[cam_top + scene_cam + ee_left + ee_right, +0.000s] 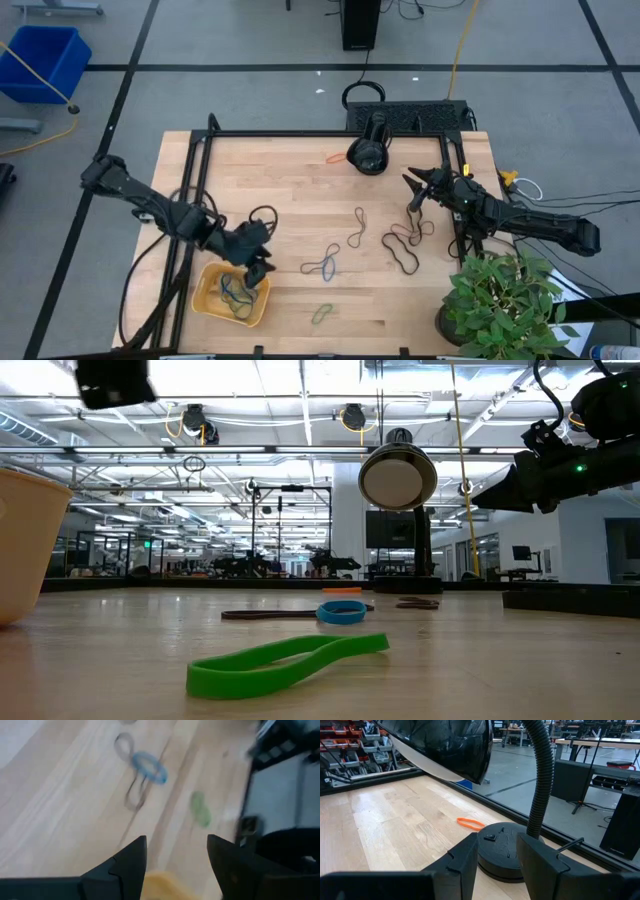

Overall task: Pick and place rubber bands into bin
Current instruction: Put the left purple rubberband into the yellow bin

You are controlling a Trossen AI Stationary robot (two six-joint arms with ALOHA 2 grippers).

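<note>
The left gripper (257, 268) hangs over the bin (208, 298), fingers apart and holding nothing. The right gripper (416, 187) waits, fingers apart, near the lamp (369, 152).

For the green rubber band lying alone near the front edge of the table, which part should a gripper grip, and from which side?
Probably from straight above. The green band lies flat on the table as a long narrow loop, clear of the bin. Grip across its narrow middle, where both strands run close together, so one pinch gathers both.
</note>
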